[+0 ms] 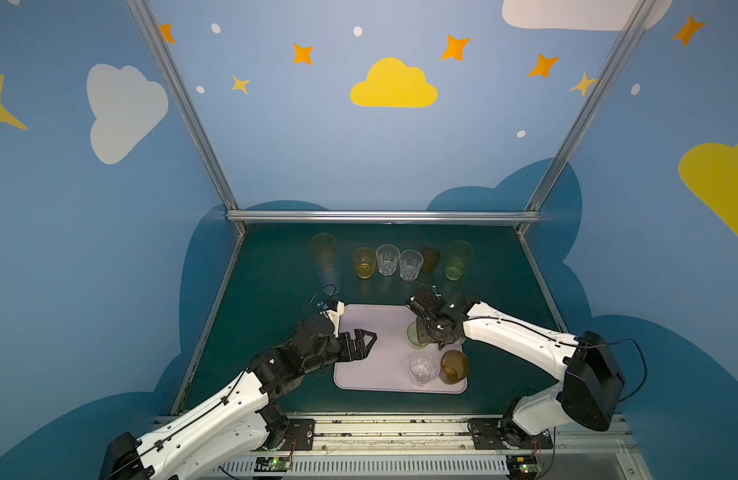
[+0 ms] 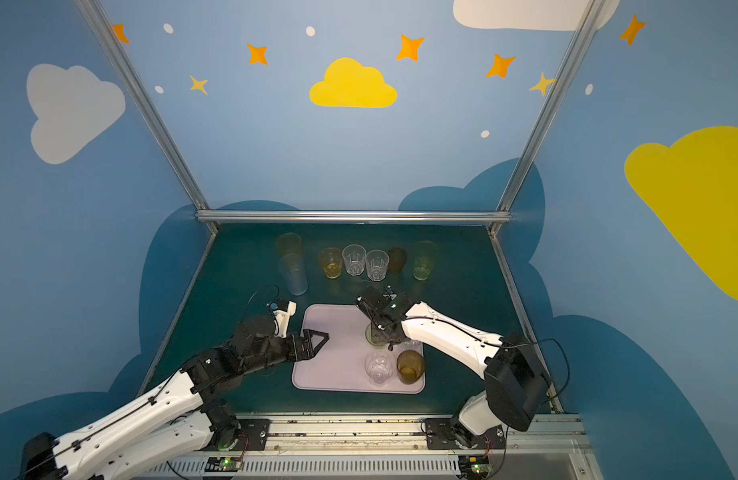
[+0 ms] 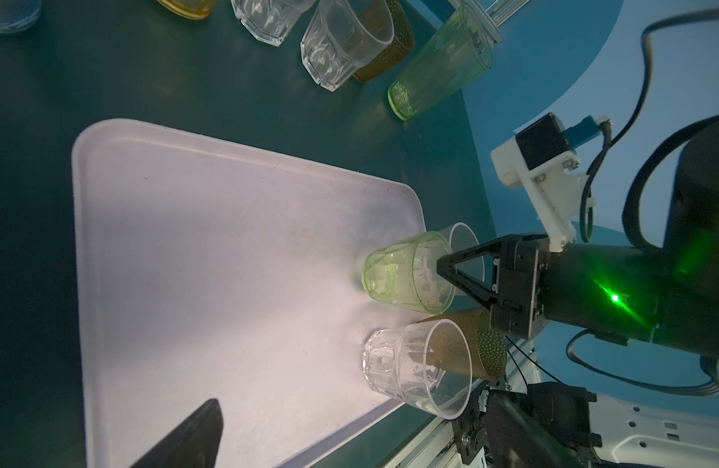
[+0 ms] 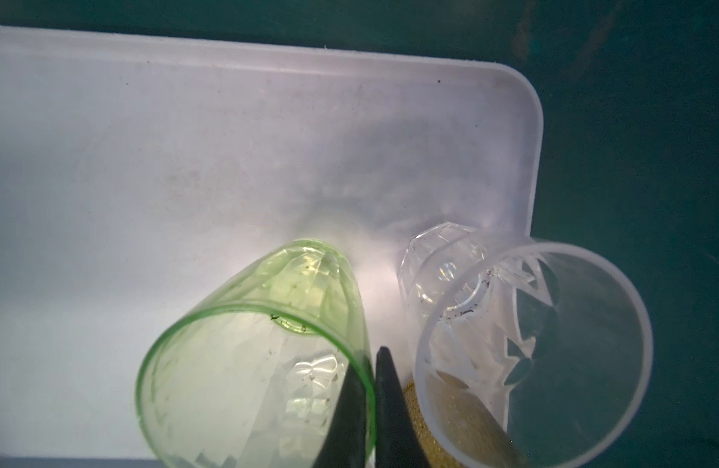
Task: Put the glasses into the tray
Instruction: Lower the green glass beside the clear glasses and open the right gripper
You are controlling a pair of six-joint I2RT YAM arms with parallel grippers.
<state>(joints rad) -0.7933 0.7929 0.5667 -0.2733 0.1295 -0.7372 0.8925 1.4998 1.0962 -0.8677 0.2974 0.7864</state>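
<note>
Green glass: upright in the tray, clamped at the rim by the right gripper; whether its base is set down cannot be told
Right gripper: closed on the green glass's wall, one finger inside the mouth and one outside, pointed down from above
Left gripper: jaws spread wide, nothing held; held over the tray's other side, well apart from the right gripper
Clear glass: stood in the tray just beside the right gripper, on the side away from the left gripper
Brown glass: stood in the tray nearer the robot's base than the right gripper, close to the clear glass
Front clear glass: stood in the tray just beside the brown glass, between the two grippers but nearer the right one
Outside the tray: seven glasses are seen on the table beyond both grippers: tall orange glass, tall blue glass, amber glass, clear pair, far brown glass, tall green glass
Nearest of these: tall blue glass to the left gripper, clear pair to the right gripper
</note>
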